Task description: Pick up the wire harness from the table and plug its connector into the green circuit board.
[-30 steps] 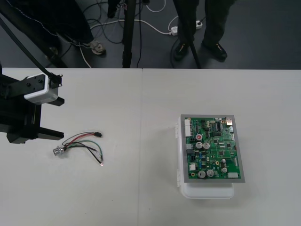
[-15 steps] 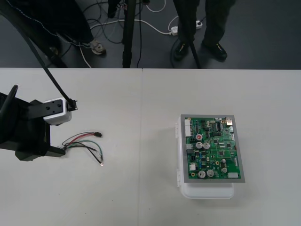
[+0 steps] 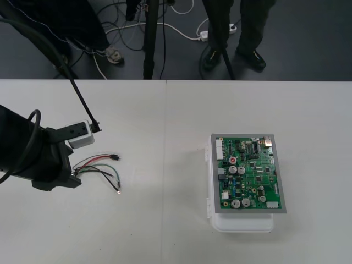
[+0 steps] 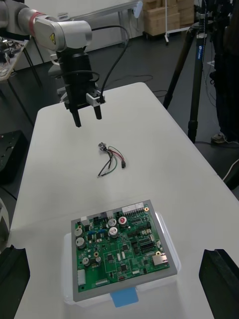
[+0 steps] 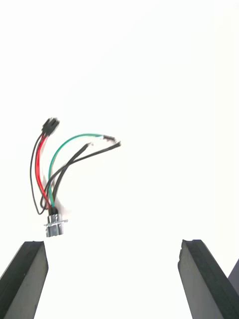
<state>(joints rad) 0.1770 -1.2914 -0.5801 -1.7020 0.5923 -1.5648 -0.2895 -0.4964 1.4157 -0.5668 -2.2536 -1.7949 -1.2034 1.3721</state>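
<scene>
The wire harness lies loose on the table's left part, its black plug pointing toward the board. My left arm hangs over its socket end. In the left wrist view the metal socket sits just ahead of my open left gripper, close to one finger, with the plug farther out. From the right wrist view the left gripper hovers above the harness, apart from it. The green circuit board rests on its white base. My right gripper's fingers stand wide apart before the board.
A seam runs down the table between the harness and the board. A black cable trails from the left arm toward the far edge. Tripod legs and cables stand on the dark floor beyond.
My left arm has swung right and toward the near edge over the harness. It now covers the socket end in the front view. Harness and board have not moved.
</scene>
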